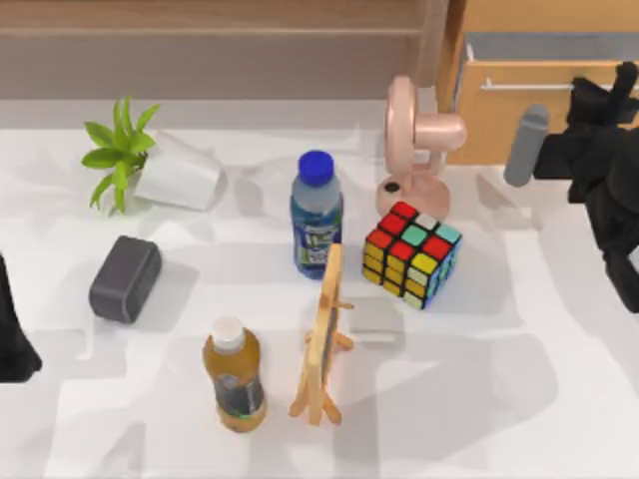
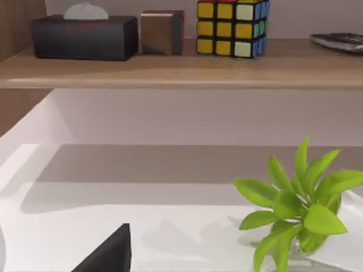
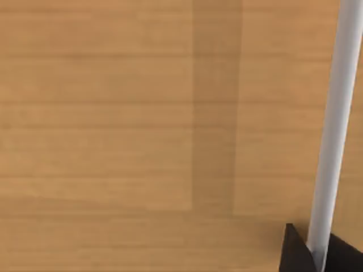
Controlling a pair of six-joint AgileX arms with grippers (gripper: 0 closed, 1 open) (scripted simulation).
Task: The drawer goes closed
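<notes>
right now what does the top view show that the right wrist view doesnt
Top view alone: the table with a plant, grey speaker, two bottles, a pink fan, a cube and a wooden stand, plus the left arm parked at the table's left edge, and the right gripper up at the drawer, which stands partly open with its grey inside showing.

Right wrist view alone: a close look at the drawer front's wood grain and a dark fingertip beside the handle.

Both: the drawer front and its silver handle.
</notes>
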